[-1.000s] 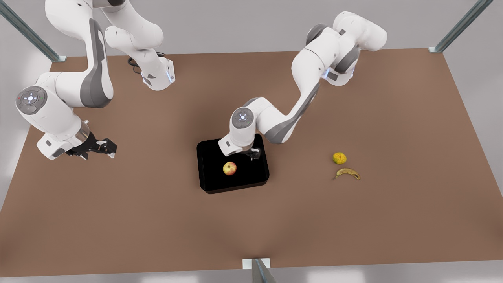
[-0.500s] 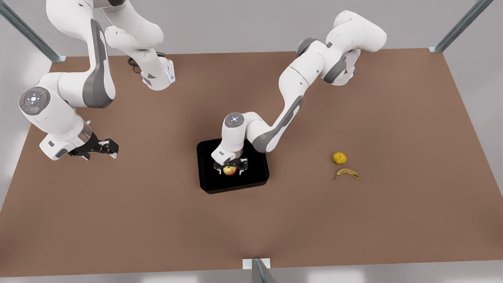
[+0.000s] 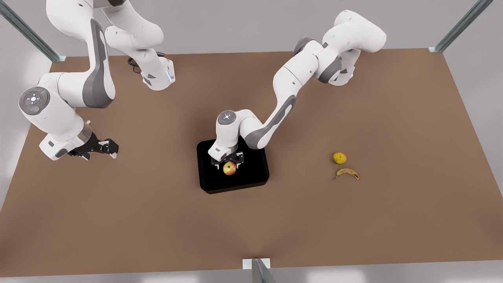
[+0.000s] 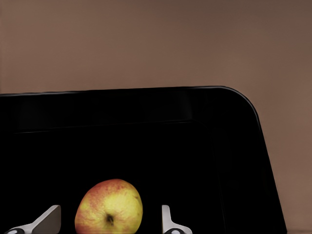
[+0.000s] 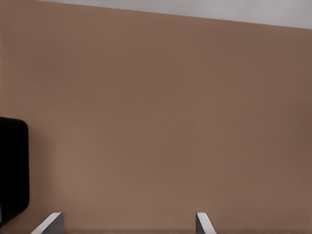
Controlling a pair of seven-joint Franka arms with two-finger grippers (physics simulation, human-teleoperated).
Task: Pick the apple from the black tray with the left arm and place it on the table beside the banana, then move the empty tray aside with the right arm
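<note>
Left gripper (image 3: 227,161) hanging over apple (image 3: 229,168) in tray (image 3: 257,177) — fingers (image 4: 48,220) spread, flanking it, not touching. Right gripper (image 3: 103,147) waiting well away from tray, fingers spread — banana (image 3: 347,173), yellow-green fruit (image 3: 339,158) lying far on tray's other side.

Colours on the matte brown bench (image 3: 157,220)
Glossy black rectangular tray (image 3: 255,179); round yellow apple (image 3: 229,168), red-pink blush; curved yellow banana (image 3: 347,173), brown mottling; dull yellow-green round fruit (image 3: 339,158).

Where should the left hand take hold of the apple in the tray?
Across the apple's round middle, coming straight down from above. It lies alone in the black tray, and the left hand hovers open with a finger on either side.
</note>
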